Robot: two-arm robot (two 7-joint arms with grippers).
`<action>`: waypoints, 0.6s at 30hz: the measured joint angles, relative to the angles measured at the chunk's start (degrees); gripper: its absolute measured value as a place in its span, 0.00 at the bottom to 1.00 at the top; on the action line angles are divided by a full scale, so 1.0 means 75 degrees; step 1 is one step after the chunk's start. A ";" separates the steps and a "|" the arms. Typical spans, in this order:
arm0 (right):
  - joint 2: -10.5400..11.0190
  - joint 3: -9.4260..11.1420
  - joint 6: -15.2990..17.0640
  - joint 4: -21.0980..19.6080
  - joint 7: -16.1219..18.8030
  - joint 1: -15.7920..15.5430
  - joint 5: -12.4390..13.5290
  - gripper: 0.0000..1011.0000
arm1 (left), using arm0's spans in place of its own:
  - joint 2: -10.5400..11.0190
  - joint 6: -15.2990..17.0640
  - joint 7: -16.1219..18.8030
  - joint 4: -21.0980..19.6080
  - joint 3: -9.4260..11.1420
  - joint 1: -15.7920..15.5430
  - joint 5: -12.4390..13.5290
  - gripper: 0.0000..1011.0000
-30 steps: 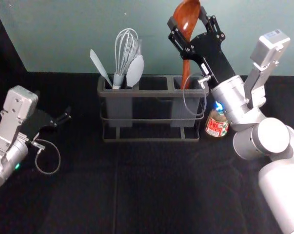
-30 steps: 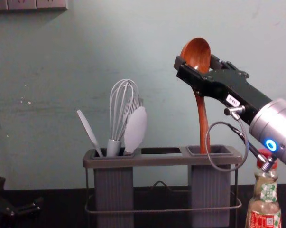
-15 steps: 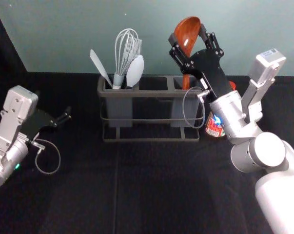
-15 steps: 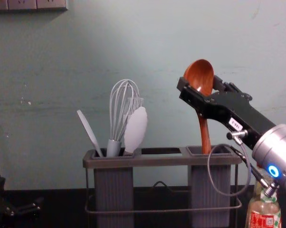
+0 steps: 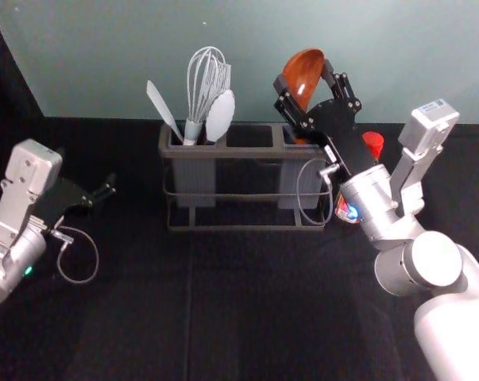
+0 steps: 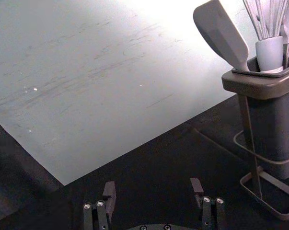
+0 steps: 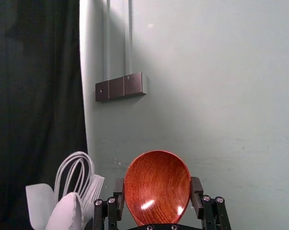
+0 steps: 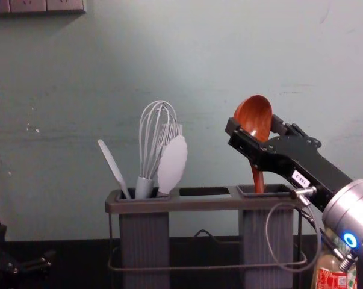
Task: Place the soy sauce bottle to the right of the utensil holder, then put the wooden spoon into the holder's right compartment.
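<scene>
Wooden spoon (image 5: pixel 303 70) clenched in right gripper's (image 5: pixel 303 78) jaws above holder (image 5: pixel 247 152), bottle (image 5: pixel 372 142) behind arm (image 5: pixel 369 195); left gripper (image 5: pixel 86 169) leftward, unclenched

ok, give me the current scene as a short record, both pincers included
right pincer: closed on spoon bowl
wooden spoon: bowl up, handle in right compartment
left pincer: open, empty, left of utensil holder
soy sauce bottle: right of holder, partly hidden by right arm
left compartment: whisk, other pale utensils
pending: spoon release
</scene>
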 joint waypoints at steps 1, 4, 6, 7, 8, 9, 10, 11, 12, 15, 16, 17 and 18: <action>-0.0004 0.0006 -0.0006 0.0000 -0.0001 -0.0020 -0.0014 0.83 | 0.0000 0.0000 0.0000 0.0000 0.0000 0.0000 0.0000 1.00; -0.0005 0.0019 -0.0014 -0.0003 -0.0001 -0.0050 -0.0040 0.83 | 0.0000 0.0000 0.0000 0.0000 0.0000 0.0000 0.0000 1.00; -0.0005 0.0027 -0.0021 -0.0002 -0.0002 -0.0062 -0.0046 0.83 | 0.0000 0.0000 0.0000 0.0000 0.0000 0.0000 0.0000 1.00; -0.0005 0.0027 -0.0021 -0.0002 -0.0002 -0.0062 -0.0046 0.83 | 0.0000 0.0000 0.0000 0.0000 0.0000 0.0000 0.0000 1.00; -0.0005 0.0030 -0.0022 0.0000 -0.0002 -0.0065 -0.0053 0.83 | 0.0000 0.0000 0.0000 0.0000 0.0000 0.0000 0.0000 1.00; -0.0005 0.0033 -0.0027 0.0008 -0.0002 -0.0067 -0.0058 0.86 | 0.0000 0.0000 0.0000 0.0000 0.0000 0.0000 0.0000 1.00; -0.0007 0.0039 -0.0034 0.0015 -0.0002 -0.0067 -0.0058 0.88 | 0.0000 0.0000 0.0000 0.0000 0.0000 0.0000 0.0000 1.00; -0.0009 0.0043 -0.0040 0.0021 -0.0002 -0.0066 -0.0058 0.89 | 0.0000 0.0000 0.0000 0.0000 0.0000 0.0000 0.0000 1.00; -0.0011 0.0047 -0.0044 0.0024 -0.0002 -0.0065 -0.0058 0.91 | 0.0000 0.0000 0.0000 0.0000 0.0000 0.0000 0.0000 1.00; -0.0029 0.0072 -0.0069 0.0029 0.0002 -0.0058 -0.0042 0.98 | 0.0000 0.0000 0.0000 0.0000 0.0000 0.0000 0.0000 1.00; -0.0036 0.0085 -0.0077 0.0023 0.0014 -0.0057 -0.0017 0.99 | 0.0000 0.0000 0.0000 0.0000 0.0000 0.0000 0.0000 1.00; -0.0036 0.0085 -0.0077 0.0023 0.0014 -0.0057 -0.0017 0.99 | 0.0000 0.0000 0.0000 0.0000 0.0000 0.0000 0.0000 1.00; -0.0040 0.0101 -0.0084 -0.0006 0.0028 -0.0061 0.0004 0.99 | 0.0000 0.0000 0.0000 0.0000 0.0000 0.0000 0.0000 1.00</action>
